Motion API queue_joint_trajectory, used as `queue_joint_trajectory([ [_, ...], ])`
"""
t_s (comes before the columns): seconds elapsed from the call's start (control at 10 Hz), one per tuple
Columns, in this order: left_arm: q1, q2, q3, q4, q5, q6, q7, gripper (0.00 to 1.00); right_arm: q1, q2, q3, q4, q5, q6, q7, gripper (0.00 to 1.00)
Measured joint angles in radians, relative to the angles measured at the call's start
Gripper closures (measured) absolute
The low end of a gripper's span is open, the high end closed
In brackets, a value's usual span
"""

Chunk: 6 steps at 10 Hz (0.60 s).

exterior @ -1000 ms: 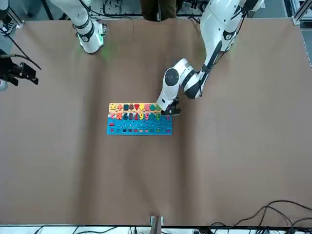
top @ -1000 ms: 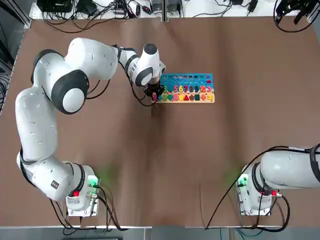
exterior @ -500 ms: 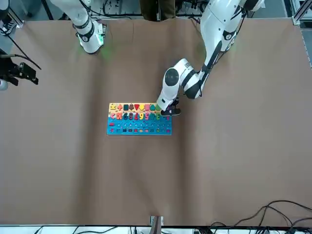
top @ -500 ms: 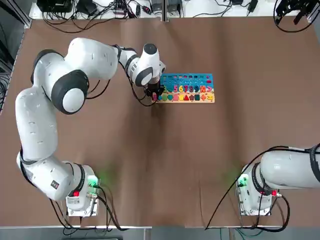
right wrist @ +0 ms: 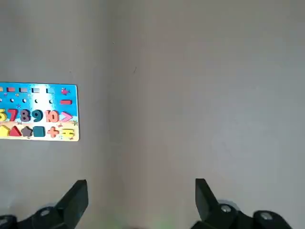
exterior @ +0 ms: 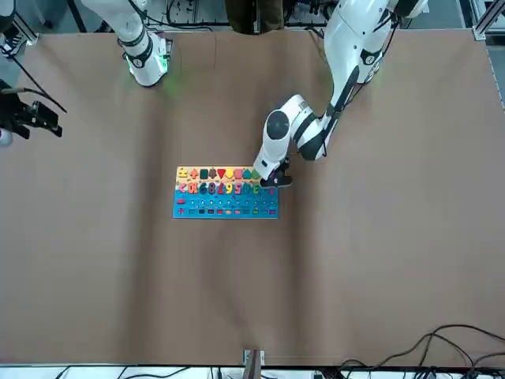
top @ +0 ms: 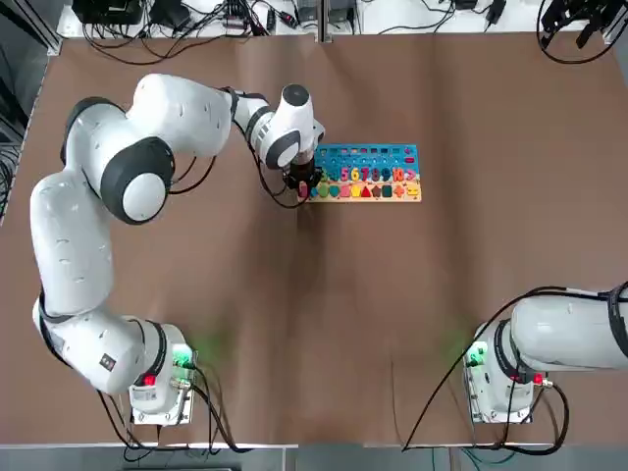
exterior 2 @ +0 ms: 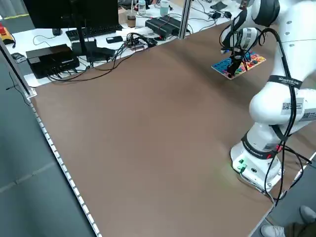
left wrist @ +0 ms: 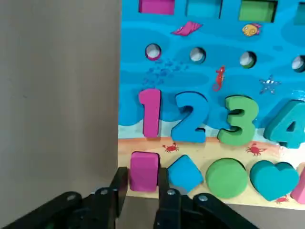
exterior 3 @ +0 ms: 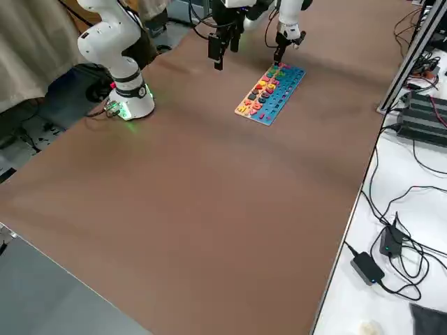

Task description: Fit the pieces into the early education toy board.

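Note:
The early education toy board lies flat at the far middle of the table, blue with a number row and a wooden shape strip. My left gripper stands over the board's left end, pointing down. In the left wrist view its fingers press both sides of a pink square piece, which sits in the strip's end slot beside a blue diamond. My right gripper hangs open high above the table's far right corner, holding nothing.
Numbers and shapes fill the board's rows. Cables and electronics lie past the table's far edge and on the side bench. Brown tabletop stretches between the board and the arm bases.

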Motion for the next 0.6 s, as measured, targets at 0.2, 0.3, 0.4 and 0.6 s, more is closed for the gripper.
queue_joint_trajectory([
  [0.2,0.0,0.0,-0.001,0.002,0.0,-0.008,0.0,0.66,0.0,0.0,0.0,0.0,0.0,0.0,0.0,0.01],
  [0.3,-0.001,-0.001,-0.002,0.003,0.0,-0.01,0.0,0.66,0.0,0.0,0.0,0.0,0.0,0.0,0.0,0.01],
  [0.4,-0.001,-0.002,-0.002,0.003,0.0,-0.011,0.0,0.66,0.0,0.0,0.0,0.0,0.0,0.0,0.0,0.01],
  [0.6,-0.001,-0.004,-0.002,0.004,0.0,-0.014,0.0,0.66,0.0,0.0,0.0,0.0,0.0,0.0,0.0,0.01],
])
